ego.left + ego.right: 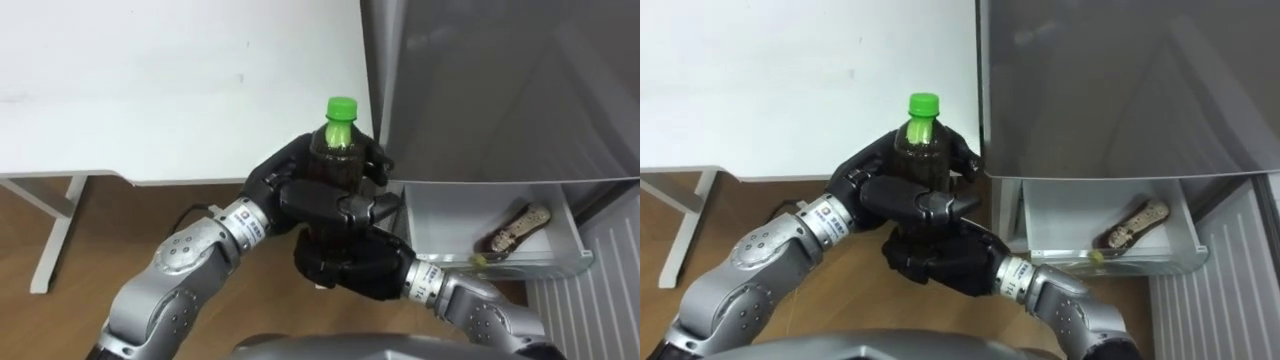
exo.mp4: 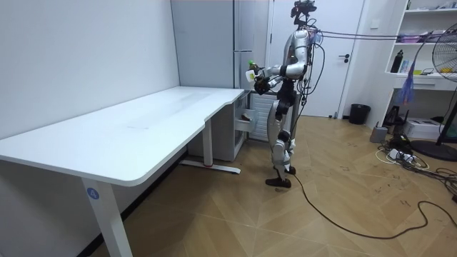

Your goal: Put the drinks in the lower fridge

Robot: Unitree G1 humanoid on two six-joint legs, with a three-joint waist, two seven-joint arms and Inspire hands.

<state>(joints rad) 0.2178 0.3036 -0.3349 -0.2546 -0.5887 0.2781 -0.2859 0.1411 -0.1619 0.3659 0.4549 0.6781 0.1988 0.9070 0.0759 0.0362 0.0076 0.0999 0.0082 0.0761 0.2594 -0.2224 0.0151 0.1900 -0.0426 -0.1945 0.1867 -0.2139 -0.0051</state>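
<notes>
I hold a drink bottle (image 1: 336,150) upright in front of my chest; it has dark liquid and a green cap (image 1: 923,103). My left hand (image 1: 300,192) is curled round its middle. My right hand (image 1: 350,265) cups its base from below with curled fingers. The bottle's lower part is hidden by the hands. Just to the right stands the grey fridge (image 1: 500,90), its lower drawer (image 1: 440,195) pulled open. In the room view I stand at the fridge with the bottle (image 2: 251,70) raised.
A brownish oblong object (image 1: 513,230) lies in the open drawer with something small and green (image 1: 478,260) at its near end. The white desk (image 1: 180,80) stretches to my left, its leg (image 1: 55,240) on the wooden floor. A ribbed white panel (image 1: 600,300) is at lower right.
</notes>
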